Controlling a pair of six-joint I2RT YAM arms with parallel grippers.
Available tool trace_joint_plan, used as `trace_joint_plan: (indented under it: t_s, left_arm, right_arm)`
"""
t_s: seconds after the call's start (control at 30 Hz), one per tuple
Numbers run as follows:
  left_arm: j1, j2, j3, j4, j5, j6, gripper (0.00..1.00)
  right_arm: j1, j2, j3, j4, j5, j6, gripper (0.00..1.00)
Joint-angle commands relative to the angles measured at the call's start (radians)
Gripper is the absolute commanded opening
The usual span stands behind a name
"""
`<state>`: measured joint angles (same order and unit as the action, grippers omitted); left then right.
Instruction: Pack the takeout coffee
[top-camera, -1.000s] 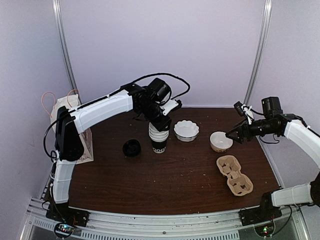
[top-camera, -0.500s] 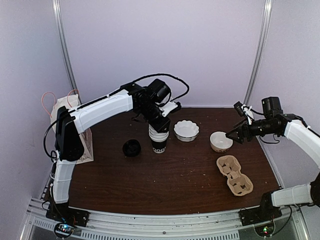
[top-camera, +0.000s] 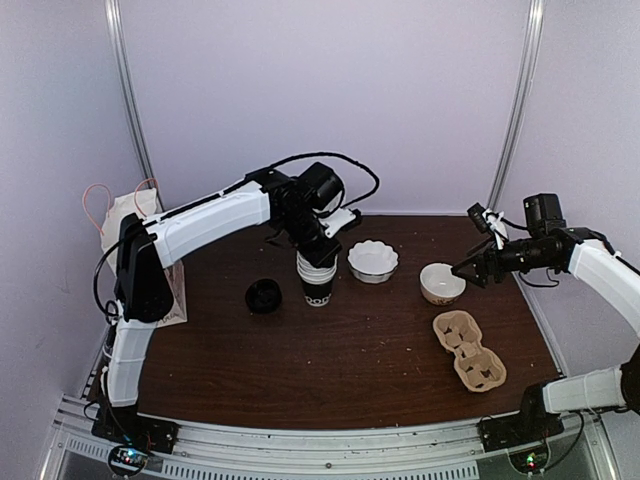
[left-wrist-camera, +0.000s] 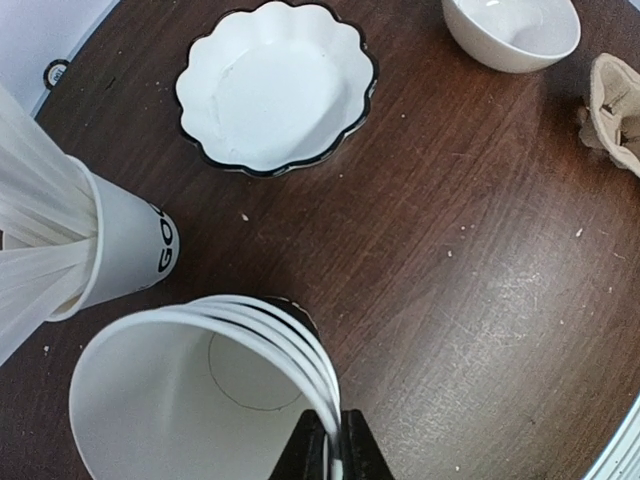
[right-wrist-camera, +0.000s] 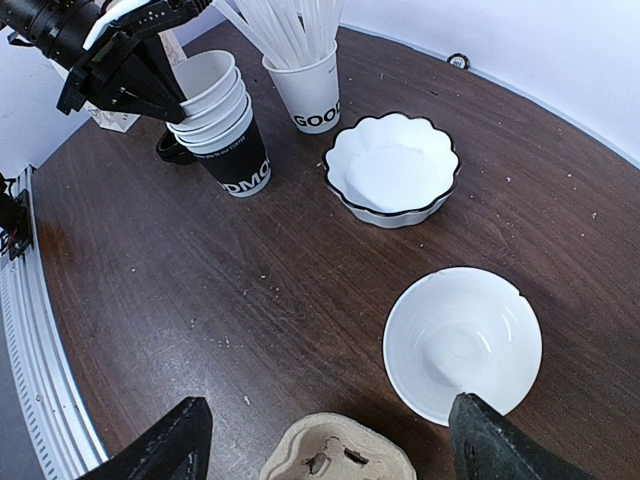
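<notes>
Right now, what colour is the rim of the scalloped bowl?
Black, edging the white scalloped bowl; clearest in the right wrist view.

Gripper (left-wrist-camera: 327, 445) pinches the rim of stacked white cups (left-wrist-camera: 170, 400).

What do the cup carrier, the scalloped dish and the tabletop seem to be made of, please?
The cup carrier looks like moulded paper pulp: matte tan, with rough, fibrous edges. The scalloped dish is smooth white with a dark rim, so ceramic or plastic; I cannot tell which. The tabletop shows dark brown grain with a sheen, either wood or laminate.
</notes>
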<state>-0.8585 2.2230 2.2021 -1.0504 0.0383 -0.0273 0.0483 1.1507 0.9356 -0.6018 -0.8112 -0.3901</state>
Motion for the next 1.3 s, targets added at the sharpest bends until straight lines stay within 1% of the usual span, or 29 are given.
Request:
trace_joint_plan:
  t_s: [0.0,0.03,0.23,0.33,0.43,0.6,0.67,0.73,0.83,0.93,1.07,1.27]
  left_arm:
    - [-0.002,0.005,0.041,-0.016,0.003,-0.005,0.02]
    - [-0.001,0.003,0.045,-0.017,0.005,-0.006,0.0]
    - [-0.002,-0.038,0.082,-0.043,0.017,-0.013,0.0]
    - [-0.003,-0.071,0.077,-0.044,0.019,-0.003,0.0]
    - [-0.004,-0.082,0.063,-0.034,0.046,0.018,0.0]
    - [-0.004,-0.097,-0.008,0.055,0.06,0.017,0.0]
    - [-0.004,-0.091,-0.009,0.066,0.072,0.01,0.0]
    - [-0.004,-0.084,-0.004,0.068,0.064,-0.002,0.0]
    - [-0.003,-0.079,-0.005,0.066,0.055,-0.012,0.0]
    - [-0.004,-0.081,-0.004,0.066,0.066,-0.032,0.0]
    - [-0.004,-0.094,-0.015,0.084,0.094,-0.049,0.0]
    - [-0.004,-0.102,-0.022,0.097,0.09,-0.059,0.0]
  right_arm:
    - [-0.004,-0.011,-0.008,-0.004,-0.001,-0.004,0.86]
    - [-0.004,-0.011,-0.008,-0.003,-0.002,-0.004,0.86]
    - [-0.002,0.007,-0.004,0.02,-0.03,0.04,0.84]
    - [0.008,0.024,0.014,0.054,-0.037,0.128,0.81]
    - [0.056,0.057,0.056,0.08,-0.029,0.208,0.81]
    - [0.21,0.203,0.208,0.078,0.032,0.325,0.82]
    - [0.259,0.265,0.244,0.113,0.041,0.401,0.81]
    - [0.293,0.33,0.267,0.156,0.023,0.482,0.79]
    - [0.335,0.425,0.315,0.188,0.003,0.537,0.73]
    - [0.367,0.503,0.359,0.217,-0.015,0.608,0.68]
    - [0.378,0.596,0.392,0.302,-0.097,0.749,0.64]
    - [0.38,0.655,0.433,0.323,-0.12,0.792,0.66]
